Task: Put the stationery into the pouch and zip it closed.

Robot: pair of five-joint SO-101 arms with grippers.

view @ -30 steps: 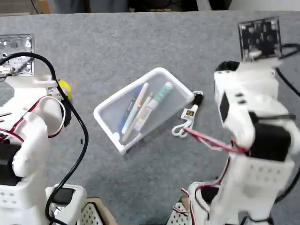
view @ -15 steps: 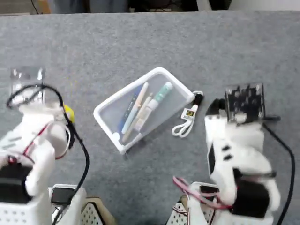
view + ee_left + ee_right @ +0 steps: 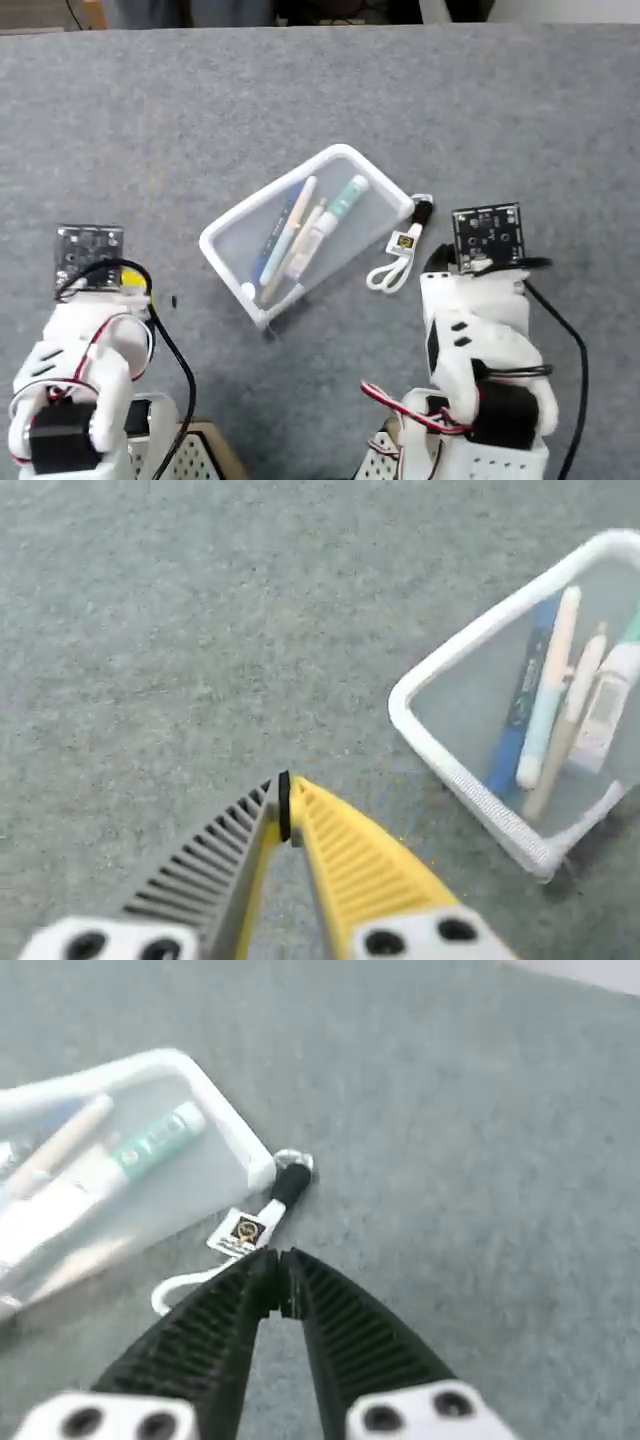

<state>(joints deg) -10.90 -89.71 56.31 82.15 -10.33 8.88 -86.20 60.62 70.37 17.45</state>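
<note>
A clear pouch (image 3: 300,235) with a white zip edge lies tilted in the middle of the grey felt, with several pens (image 3: 300,240) inside. A white strap with a small tag (image 3: 395,262) trails from its right corner. The same pouch (image 3: 530,710) and pens sit off to one side in the left wrist view. My left gripper (image 3: 285,815), grey and yellow, is shut with nothing in it, over bare felt left of the pouch. My right gripper (image 3: 278,1280), black, is shut and empty, close to the strap and tag (image 3: 240,1232), with the pouch (image 3: 110,1160) beyond.
Both arms are folded back near the front edge, the left arm (image 3: 85,350) at the lower left and the right arm (image 3: 485,350) at the lower right. The grey felt (image 3: 330,100) spreads wide behind the pouch.
Both arms have drawn back toward the front edge of the table, away from the pouch. The pouch and strap have not moved.
</note>
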